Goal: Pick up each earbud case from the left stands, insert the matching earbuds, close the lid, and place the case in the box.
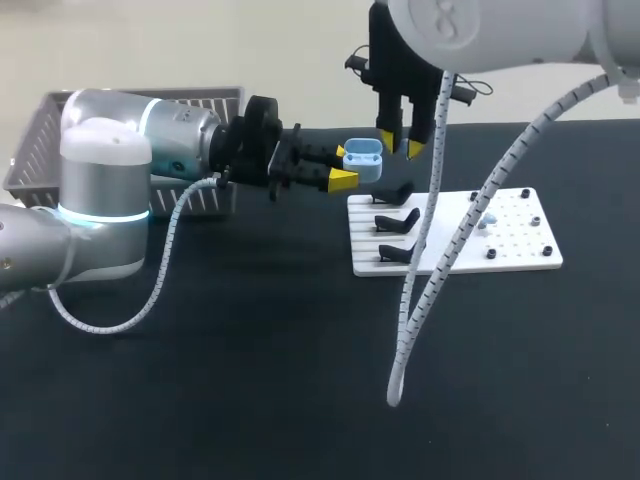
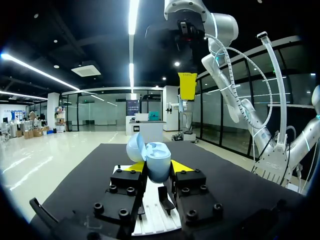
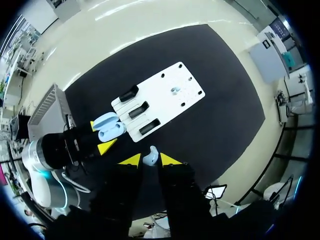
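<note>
Earbud case (image 1: 362,153) (image 2: 152,157) (image 3: 108,126): a pale blue case is held off the table, above the far-left corner of the white board. Its lid is swung open and the two inner wells are seen in the head view.
Left gripper (image 1: 345,165) (image 2: 156,167) (image 3: 102,135): it is clenched on the earbud case, with a yellow tip pressed against each side. The arm is stretched in level from the left.
Earbud (image 3: 150,157): a small pale piece is seen between the right gripper's yellow tips in the right wrist view. In the head view only a small bit of it shows.
Right gripper (image 1: 400,145) (image 2: 187,86) (image 3: 150,160): it is pointed downward and closed on the earbud. It is hung above the open case and clear of it.
White board (image 1: 470,262) (image 3: 165,95): it is laid flat on the table, right of the middle.
Black stands (image 1: 397,220) (image 3: 139,110): three are set in a row along the board's left part. Nothing is carried on any of them.
Second earbud (image 1: 487,220) (image 3: 173,90): a small pale blue piece is rested on the board's right part, among black pegs.
Grey basket (image 1: 40,140) (image 3: 47,105): it is stood at the far left of the table, behind the left arm.
Table (image 1: 250,380): it is covered in black.
</note>
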Controlling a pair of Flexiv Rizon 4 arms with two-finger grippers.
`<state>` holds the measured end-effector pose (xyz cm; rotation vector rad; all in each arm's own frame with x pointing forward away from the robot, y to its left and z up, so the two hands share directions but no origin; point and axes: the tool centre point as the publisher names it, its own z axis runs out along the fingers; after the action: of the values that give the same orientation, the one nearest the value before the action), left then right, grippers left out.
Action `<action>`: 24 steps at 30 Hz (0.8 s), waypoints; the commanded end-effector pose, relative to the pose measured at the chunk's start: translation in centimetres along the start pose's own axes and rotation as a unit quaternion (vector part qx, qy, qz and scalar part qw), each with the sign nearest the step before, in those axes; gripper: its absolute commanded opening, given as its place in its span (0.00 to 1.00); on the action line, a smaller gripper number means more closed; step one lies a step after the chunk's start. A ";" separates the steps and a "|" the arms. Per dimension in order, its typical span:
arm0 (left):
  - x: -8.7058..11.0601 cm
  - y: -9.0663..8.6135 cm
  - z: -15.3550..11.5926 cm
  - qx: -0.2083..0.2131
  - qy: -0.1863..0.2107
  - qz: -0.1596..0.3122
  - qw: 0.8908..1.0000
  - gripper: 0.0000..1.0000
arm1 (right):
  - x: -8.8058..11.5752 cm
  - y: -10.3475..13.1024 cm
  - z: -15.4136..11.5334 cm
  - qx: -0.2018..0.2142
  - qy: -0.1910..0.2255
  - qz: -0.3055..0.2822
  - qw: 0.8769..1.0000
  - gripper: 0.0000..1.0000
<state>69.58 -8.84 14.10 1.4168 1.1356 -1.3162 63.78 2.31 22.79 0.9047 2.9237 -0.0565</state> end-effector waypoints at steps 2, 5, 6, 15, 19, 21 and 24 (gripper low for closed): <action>0.0 0.0 0.0 0.000 0.000 0.001 1.000 0.00 | -0.1 1.1 -0.4 0.015 -0.012 0.031 0.999 0.00; 0.0 0.0 0.0 0.000 0.000 0.001 1.000 0.00 | -0.3 1.8 -0.2 0.012 -0.011 0.041 0.999 0.00; 0.0 0.0 0.0 0.000 0.000 0.001 1.000 0.00 | -0.4 2.1 -0.1 0.013 -0.010 0.042 0.999 0.00; 0.0 0.0 0.0 0.000 0.000 0.001 1.000 0.00 | -0.9 4.7 1.2 0.011 -0.001 0.047 0.999 0.00; 0.0 0.0 0.0 0.000 0.000 0.001 1.000 0.00 | -1.0 5.2 1.6 0.015 0.003 0.047 0.999 0.00; 0.0 0.0 0.0 0.000 0.000 0.001 1.000 0.00 | -0.8 5.6 1.8 0.015 0.003 0.048 0.999 0.00; 0.0 0.0 0.0 0.000 0.000 0.001 1.000 0.00 | -0.8 5.9 2.2 0.019 0.004 0.047 0.999 0.00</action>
<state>69.58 -8.84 14.10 1.4169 1.1355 -1.3163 67.34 6.08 20.77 1.0443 2.8859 -0.0766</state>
